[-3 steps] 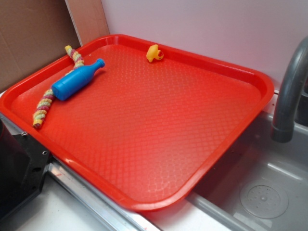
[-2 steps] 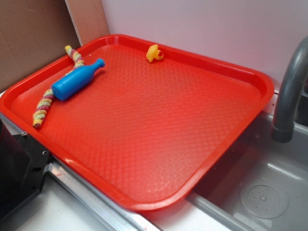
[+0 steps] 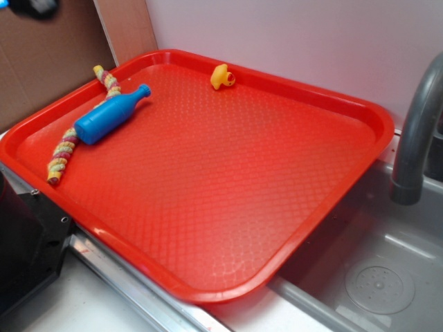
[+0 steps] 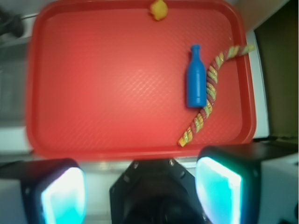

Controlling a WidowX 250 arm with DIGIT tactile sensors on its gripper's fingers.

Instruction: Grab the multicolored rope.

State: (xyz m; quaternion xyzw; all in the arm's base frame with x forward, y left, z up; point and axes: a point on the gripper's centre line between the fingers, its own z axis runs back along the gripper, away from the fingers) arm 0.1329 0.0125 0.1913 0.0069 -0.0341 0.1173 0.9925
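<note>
**Q:** Where is the rope lying?

**A:** I am looking straight down from my wrist camera, and the rope (image 4: pixel 209 96) is lying on the red tray (image 4: pixel 93 93), toward three o'clock in that view. It is curving in a long arc, one end running up onto the tray's rim near two o'clock, the other end resting near the tray's near edge at about five o'clock. In the outside view the rope (image 3: pixel 68 144) is sitting at the tray's (image 3: pixel 228 207) far left, around nine to ten o'clock.

**Q:** Is anything touching it?

**A:** The bottle (image 4: pixel 195 82) is lying flat just beside it, on the side toward the tray's middle, neck pointing to twelve o'clock in my wrist view. The two are pressing close along the bottle's body; from the outside view the bottle (image 3: pixel 111 115) is lying across the rope's middle stretch.

**Q:** And your claw?

**A:** My claw (image 4: pixel 140 191) is hanging high over the tray's near edge, at six o'clock in the wrist view. Its fingers (image 4: pixel 61 195) are standing wide apart, gripping nothing, well clear of the rope.

**Q:** Anything else on the tray?

**A:** A small yellow toy (image 4: pixel 159 9) is sitting at twelve o'clock by the far rim. In the outside view a grey faucet (image 3: pixel 415 131) is standing at three o'clock, over a sink (image 3: pixel 374 277).
</note>
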